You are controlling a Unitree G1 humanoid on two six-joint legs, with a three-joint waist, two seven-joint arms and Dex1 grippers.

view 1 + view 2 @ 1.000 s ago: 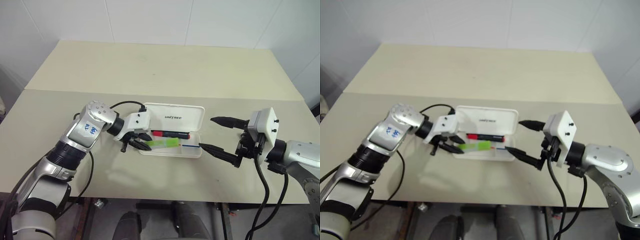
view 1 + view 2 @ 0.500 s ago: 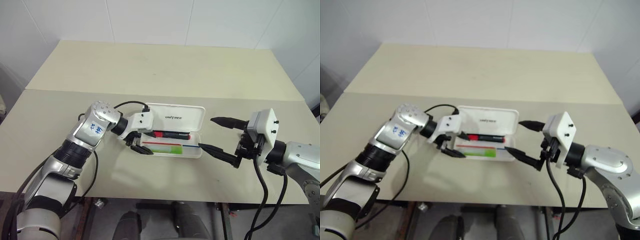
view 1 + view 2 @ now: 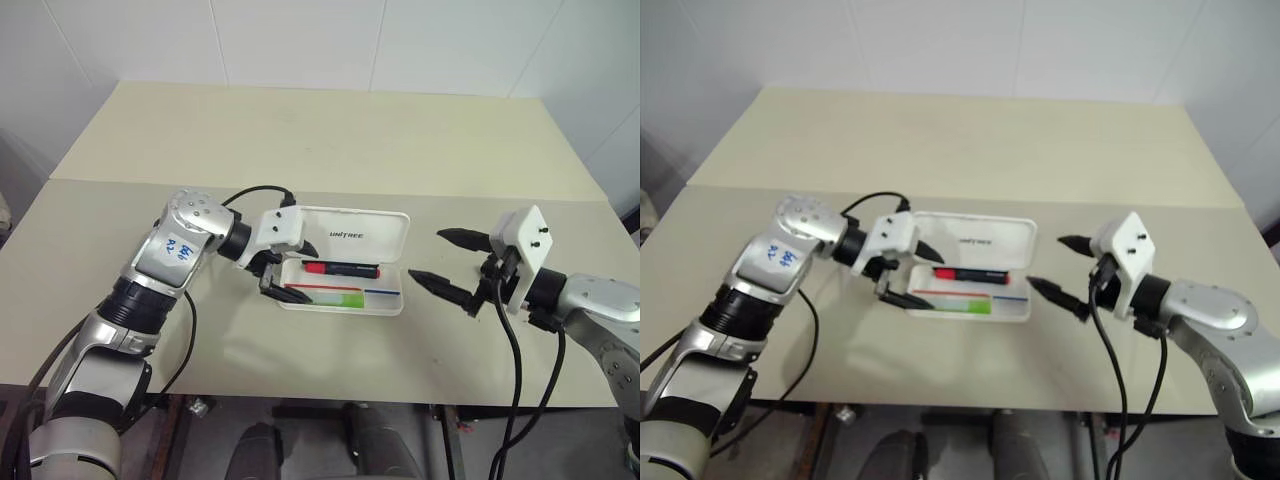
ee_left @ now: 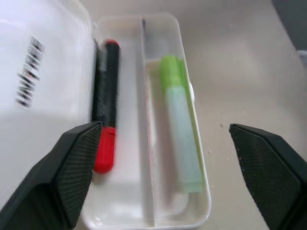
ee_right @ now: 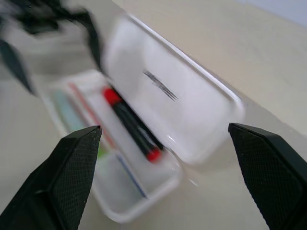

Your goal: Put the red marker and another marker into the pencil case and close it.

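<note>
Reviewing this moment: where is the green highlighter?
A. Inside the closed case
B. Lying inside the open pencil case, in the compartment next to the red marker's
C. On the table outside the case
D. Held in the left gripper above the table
B. The green highlighter lies in the open pencil case, across the divider from the red marker; the left gripper is open and holds nothing.

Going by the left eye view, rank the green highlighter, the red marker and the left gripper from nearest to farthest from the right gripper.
1. The red marker, in the back compartment of the pencil case.
2. The green highlighter, in the front compartment, reaching less far toward the right gripper.
3. The left gripper, at the case's far end.
</note>
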